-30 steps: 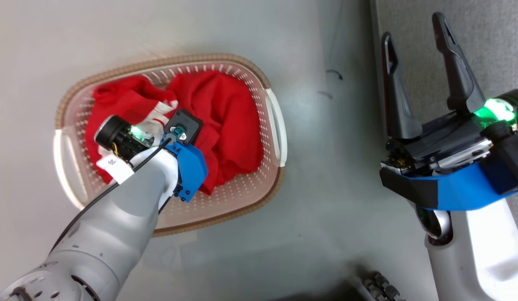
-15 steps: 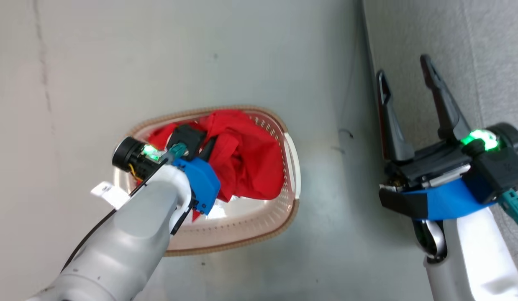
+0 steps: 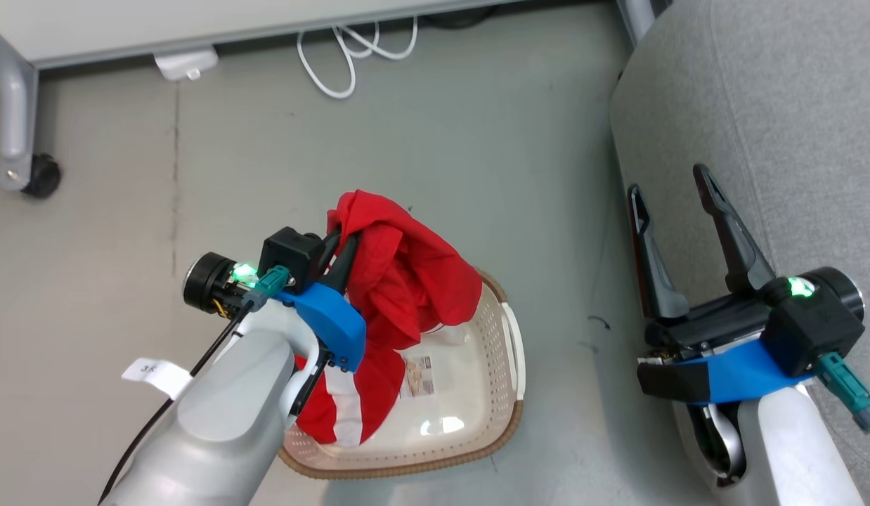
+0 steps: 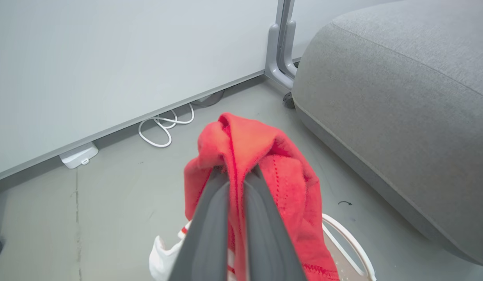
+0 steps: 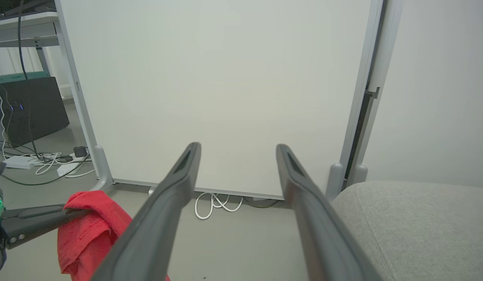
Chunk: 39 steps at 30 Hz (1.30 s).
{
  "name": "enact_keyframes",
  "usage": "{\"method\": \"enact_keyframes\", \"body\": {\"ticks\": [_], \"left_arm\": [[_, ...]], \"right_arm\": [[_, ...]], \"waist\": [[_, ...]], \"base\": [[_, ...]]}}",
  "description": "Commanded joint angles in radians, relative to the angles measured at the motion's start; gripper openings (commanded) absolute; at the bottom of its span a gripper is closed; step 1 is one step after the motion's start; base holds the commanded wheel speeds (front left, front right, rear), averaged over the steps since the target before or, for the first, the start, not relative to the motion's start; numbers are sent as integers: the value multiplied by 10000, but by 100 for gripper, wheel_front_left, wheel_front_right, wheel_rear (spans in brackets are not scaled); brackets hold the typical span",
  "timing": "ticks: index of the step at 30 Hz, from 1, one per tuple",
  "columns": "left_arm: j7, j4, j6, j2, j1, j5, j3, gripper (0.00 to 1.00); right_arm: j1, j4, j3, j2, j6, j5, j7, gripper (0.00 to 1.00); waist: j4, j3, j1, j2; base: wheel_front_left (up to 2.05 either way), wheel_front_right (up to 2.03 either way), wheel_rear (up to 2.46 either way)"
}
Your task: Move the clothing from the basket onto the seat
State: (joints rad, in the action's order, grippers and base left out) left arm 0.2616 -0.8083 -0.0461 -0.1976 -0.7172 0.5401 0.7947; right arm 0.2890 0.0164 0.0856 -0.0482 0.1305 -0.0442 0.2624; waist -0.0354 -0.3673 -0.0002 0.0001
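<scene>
Your left gripper (image 4: 235,173) is pinching the clothing (image 3: 407,281) tight, with both fingers shut on a fold of the plain red one. The cloth is hanging up in the air above the basket (image 3: 509,351), drooping down from the fingertips. The striped piece (image 3: 340,414) is dangling lower, beside your arm, with its end down by the basket. I cannot tell if the fingers are gripping it too.

Your right gripper (image 3: 665,179) is standing wide open, holding nothing, above the edge of the seat (image 3: 793,105). The seat is lying to the right of the red bundle, across a strip of bare floor (image 3: 547,176).

So I think the next move is going sideways to the right, with the cloth high enough for its hanging end to clear the seat's rounded side. The right arm is nearer the seat, but the left one is holding the load.
</scene>
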Motion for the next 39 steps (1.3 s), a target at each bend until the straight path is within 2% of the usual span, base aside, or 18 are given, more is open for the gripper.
{"method": "enact_keyframes", "body": {"ticks": [1,10,17,28,39], "left_arm": [[50,163,-5,-43,150,-142,-155,0],[50,1473,-268,241,877,-1033,-1551,0],[51,2209,-512,490,1100,-1496,-2123,0],[51,3089,-687,654,1104,-1922,-1940,0],[-459,4254,-646,612,1185,-1897,-1557,0]], "right_arm": [[-189,54,-31,-37,5,-25,38,100],[-884,272,-113,-37,5,-120,38,100],[-1340,369,-163,-39,5,-156,38,100],[-1820,419,-131,-39,5,-300,37,100],[-1933,381,-197,-37,5,-174,38,100]], "waist": [[137,473,2,-1],[288,1605,2,-1],[356,2230,2,-1],[430,2846,2,-1],[586,2925,2,-1]], "base": [[0,0,0],[0,0,0],[0,0,0],[0,0,0],[0,0,0]]}}
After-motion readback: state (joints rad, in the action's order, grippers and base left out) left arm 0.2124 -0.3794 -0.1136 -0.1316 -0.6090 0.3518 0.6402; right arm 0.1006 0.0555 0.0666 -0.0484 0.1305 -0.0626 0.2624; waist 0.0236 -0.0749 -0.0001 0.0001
